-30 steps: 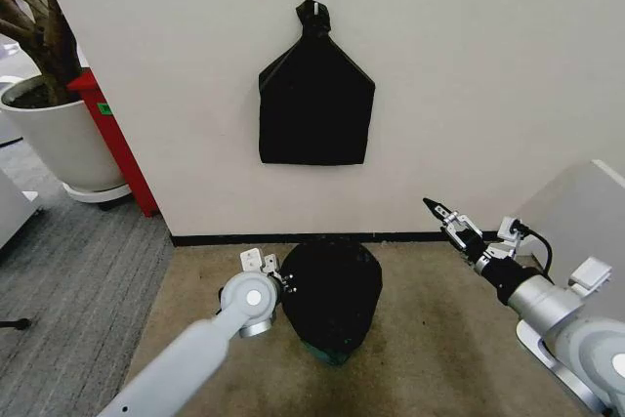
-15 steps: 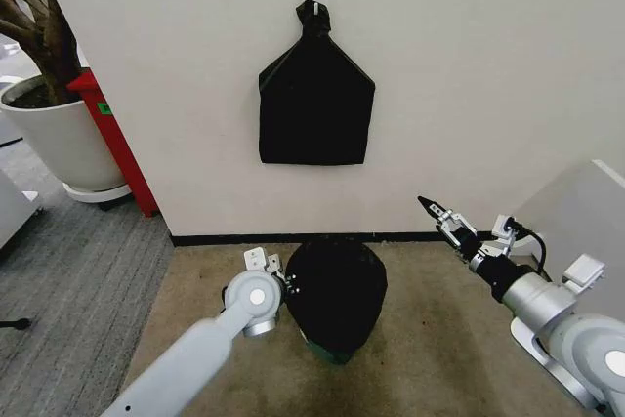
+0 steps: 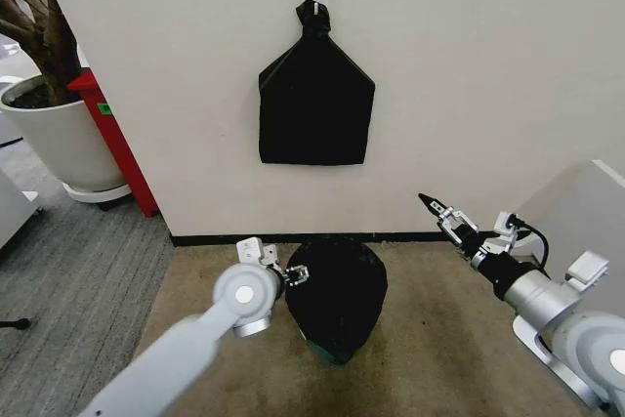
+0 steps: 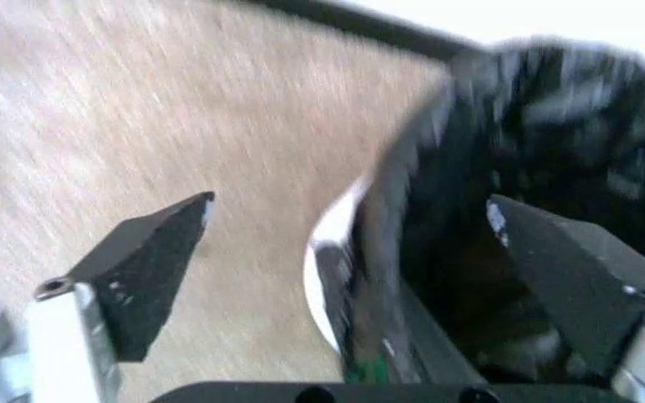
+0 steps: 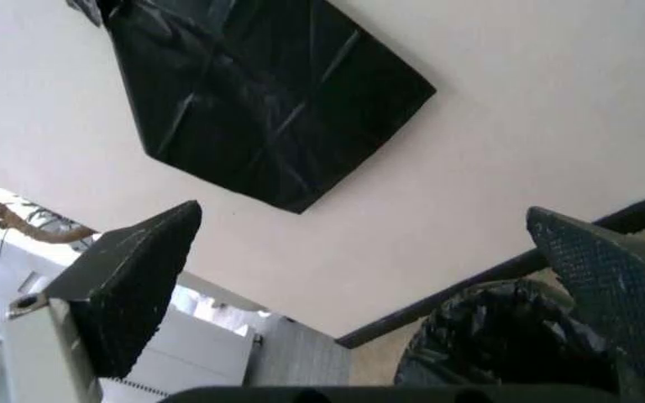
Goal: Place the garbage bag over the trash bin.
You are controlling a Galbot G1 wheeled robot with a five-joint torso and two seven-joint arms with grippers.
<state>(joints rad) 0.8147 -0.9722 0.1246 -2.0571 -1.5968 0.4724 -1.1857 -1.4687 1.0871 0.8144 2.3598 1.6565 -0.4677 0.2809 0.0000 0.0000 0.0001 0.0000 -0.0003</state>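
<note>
at the bin's left side, the left tool (image 3: 296,273) has let go of the garbage bag (image 3: 337,295) and is rising, fingers spread; the right tool (image 3: 436,211), also spread, hovers apart.

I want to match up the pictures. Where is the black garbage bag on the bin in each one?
Head view: the garbage bag sits low in the middle, on the floor by the wall, beside the left gripper.
Left wrist view: it fills the right side, between the open fingers.
Right wrist view: it shows at the bottom.
Shared landmark: the black baseboard strip.
</note>
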